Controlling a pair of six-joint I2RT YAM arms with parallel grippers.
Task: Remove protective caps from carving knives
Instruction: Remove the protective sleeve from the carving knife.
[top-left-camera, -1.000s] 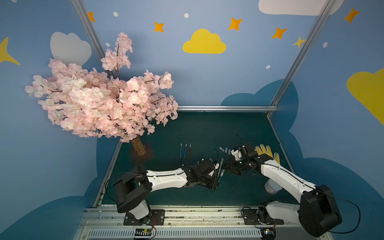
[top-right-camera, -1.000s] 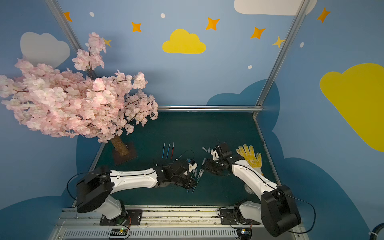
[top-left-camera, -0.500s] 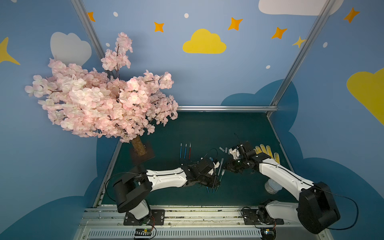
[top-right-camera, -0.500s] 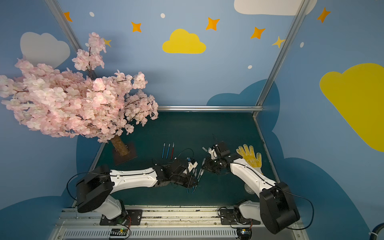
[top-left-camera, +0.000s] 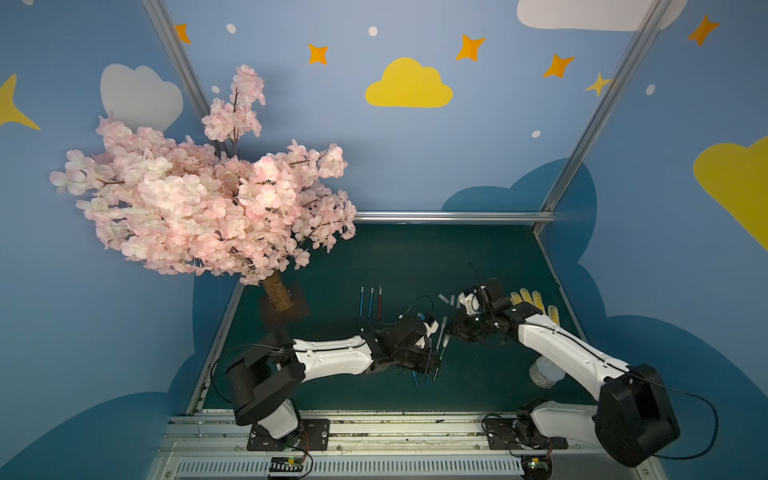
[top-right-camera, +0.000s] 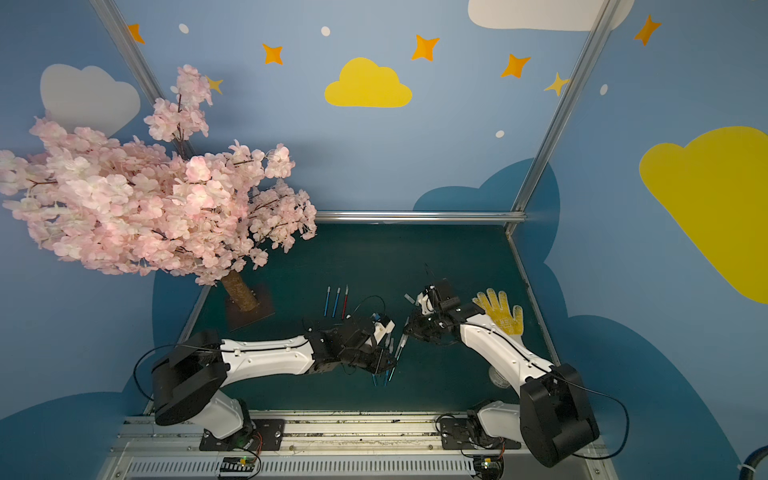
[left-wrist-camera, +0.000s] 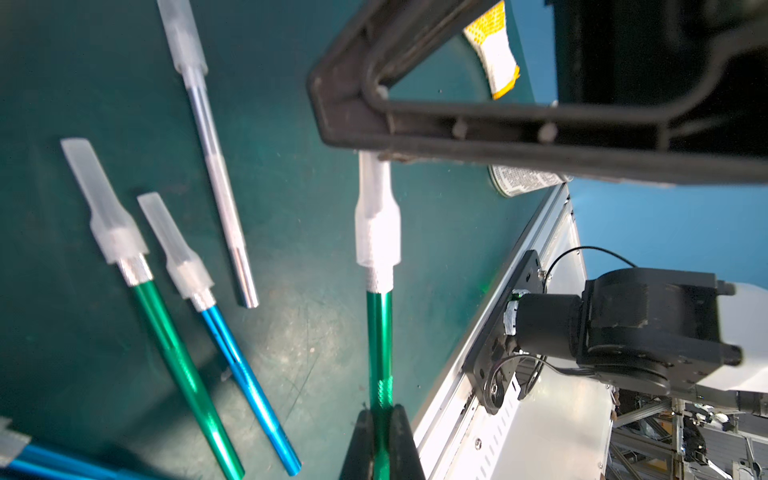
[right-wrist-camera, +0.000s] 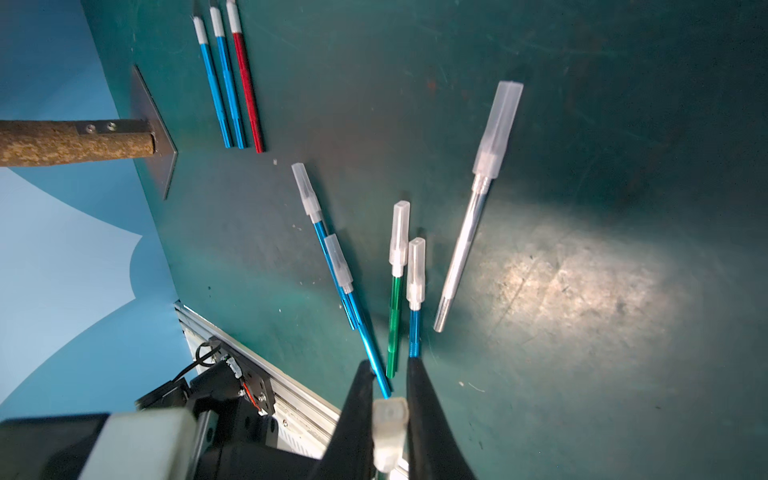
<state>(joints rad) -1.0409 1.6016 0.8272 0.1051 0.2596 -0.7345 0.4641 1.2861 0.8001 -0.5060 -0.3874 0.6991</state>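
A pink cherry tree (top-left-camera: 199, 208) stood at the far corner of the green table (top-left-camera: 415, 257), well away from both tools on the left tool's side. The left arm (top-left-camera: 332, 357) and right arm (top-left-camera: 561, 349) reached in toward each other, so that the two tools met tip to tip over the middle of the table. A yellow-dotted glove (top-right-camera: 500, 311) lay just behind the right tool, on the side away from the left tool, and a bottle (top-left-camera: 544, 372) lay under the right arm, well back from its tool. The left tool (left-wrist-camera: 380, 417) was clenched on the rear of a green knife (left-wrist-camera: 379, 340), which pointed straight out toward the right tool. The right tool (right-wrist-camera: 389, 370) was pinched on the protective cap (left-wrist-camera: 377, 224), which sat on that knife's front end. Five capped knives (right-wrist-camera: 395, 316), one of them whitish (right-wrist-camera: 462, 249), lay fanned on the table below and beside the left tool. Three bare knives (top-left-camera: 370, 301), two blue and one red, lay in a neat row beyond the left tool. A couple of loose caps (top-left-camera: 444, 297) lay just beyond the right tool.
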